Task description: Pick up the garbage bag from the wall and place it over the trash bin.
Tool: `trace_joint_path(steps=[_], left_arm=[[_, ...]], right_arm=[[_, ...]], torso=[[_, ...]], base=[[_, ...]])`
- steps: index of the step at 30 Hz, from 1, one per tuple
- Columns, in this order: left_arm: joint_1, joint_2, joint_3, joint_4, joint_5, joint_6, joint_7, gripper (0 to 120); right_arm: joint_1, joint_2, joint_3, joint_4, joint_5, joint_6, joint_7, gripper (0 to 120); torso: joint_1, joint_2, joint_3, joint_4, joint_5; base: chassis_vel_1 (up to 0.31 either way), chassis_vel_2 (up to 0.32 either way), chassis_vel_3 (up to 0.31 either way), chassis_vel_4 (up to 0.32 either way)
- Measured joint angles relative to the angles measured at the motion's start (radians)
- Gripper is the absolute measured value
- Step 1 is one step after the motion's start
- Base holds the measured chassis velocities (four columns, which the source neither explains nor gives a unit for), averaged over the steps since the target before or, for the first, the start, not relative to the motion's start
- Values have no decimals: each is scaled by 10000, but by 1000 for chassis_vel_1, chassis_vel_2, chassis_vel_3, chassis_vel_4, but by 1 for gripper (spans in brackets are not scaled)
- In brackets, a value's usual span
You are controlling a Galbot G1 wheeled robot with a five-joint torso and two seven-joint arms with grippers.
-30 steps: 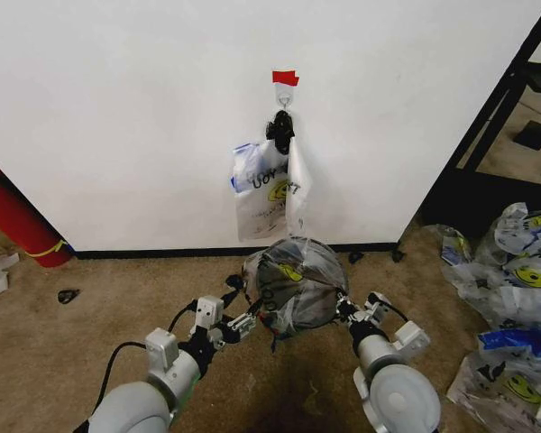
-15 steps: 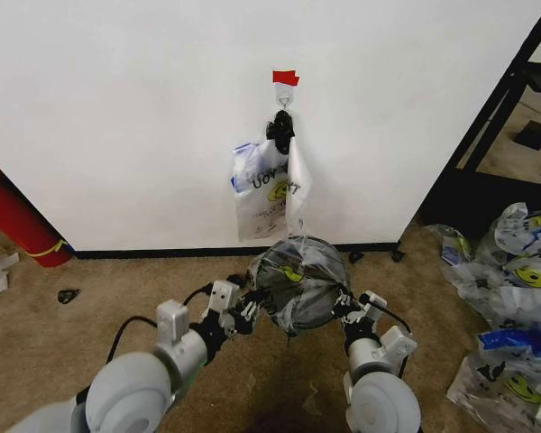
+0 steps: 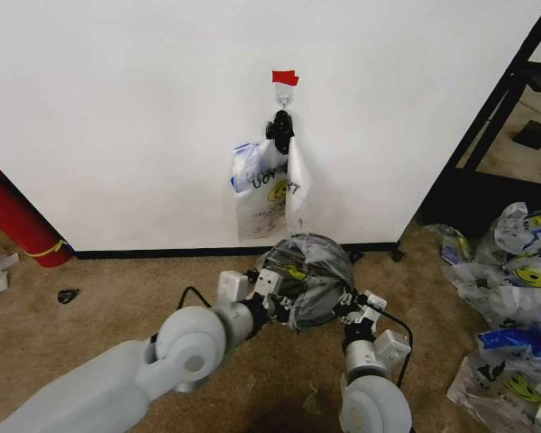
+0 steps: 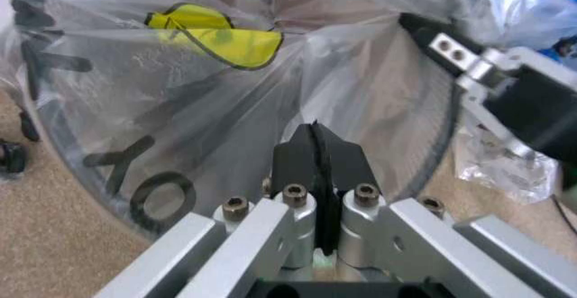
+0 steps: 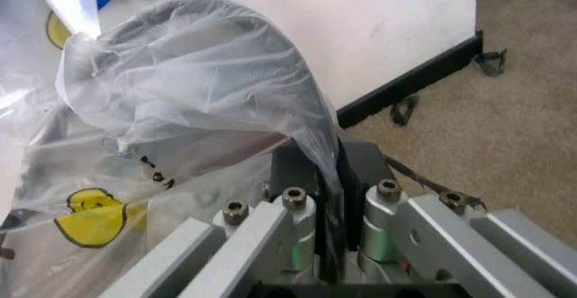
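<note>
Since a second ago the left arm has swung inward and forward, so its big elbow joint now sits left of the lower middle of the head view, and the bag-covered bin sits slightly higher and nearer the wall; the right arm has drawn in below it.

The garbage bag [image 3: 305, 275] is stretched over the trash bin [image 3: 308, 298], which stands on the carpet just in front of the wall [image 3: 117, 117] and its black baseboard. The left gripper [image 3: 269, 307] is at the bin's left side with its black fingers [image 4: 315, 153] pressed together against the thin plastic. The right gripper [image 3: 350, 308] is at the bin's right side, its fingers closed on a fold of the bag [image 5: 311, 136] draped over them.

Another smiley-face bag [image 3: 269, 189] hangs on the wall from a small hook [image 3: 285, 95] under a bit of red tape [image 3: 285, 78], directly above the bin. More bags [image 3: 514, 298] lie piled on the floor to the right.
</note>
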Motion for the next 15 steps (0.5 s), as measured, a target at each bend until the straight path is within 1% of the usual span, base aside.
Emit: trace_joint_path(steps=[3, 5, 6, 8, 13, 14, 15], left_arm=[[-479, -559, 395, 726, 24, -60, -51, 0], [-673, -780, 535, 1017, 37, -69, -88, 0], [-673, -780, 535, 1017, 37, -69, -88, 0], [-856, -999, 697, 1341, 64, -74, -141, 0], [-1041, -1404, 897, 1800, 115, -79, -201, 0], [-1041, -1404, 897, 1800, 115, -79, -201, 0], [-1098, -1559, 978, 2009, 184, -78, -213, 0]], right_arm=[[19, 25, 2, -111, -5, 29, -6, 1], [19, 39, 2, -123, -2, 34, -9, 1], [19, 39, 2, -123, -2, 34, -9, 1], [8, 48, -14, -126, 6, 33, -16, 1], [-23, 50, -13, -127, 23, 36, -26, 1], [-23, 50, -13, -127, 23, 36, -26, 1], [-38, 49, -21, -127, 24, 46, -29, 1]], torso=[[0, 0, 0, -4, -1], [0, 0, 0, -4, -1], [0, 0, 0, -4, -1], [0, 0, 0, -3, -1], [0, 0, 0, -2, -1], [0, 0, 0, -2, -1], [0, 0, -1, -2, -1]], base=[[0, 0, 0, 0], [0, 0, 0, 0], [0, 0, 0, 0], [0, 0, 0, 0], [0, 0, 0, 0], [0, 0, 0, 0], [0, 0, 0, 0]])
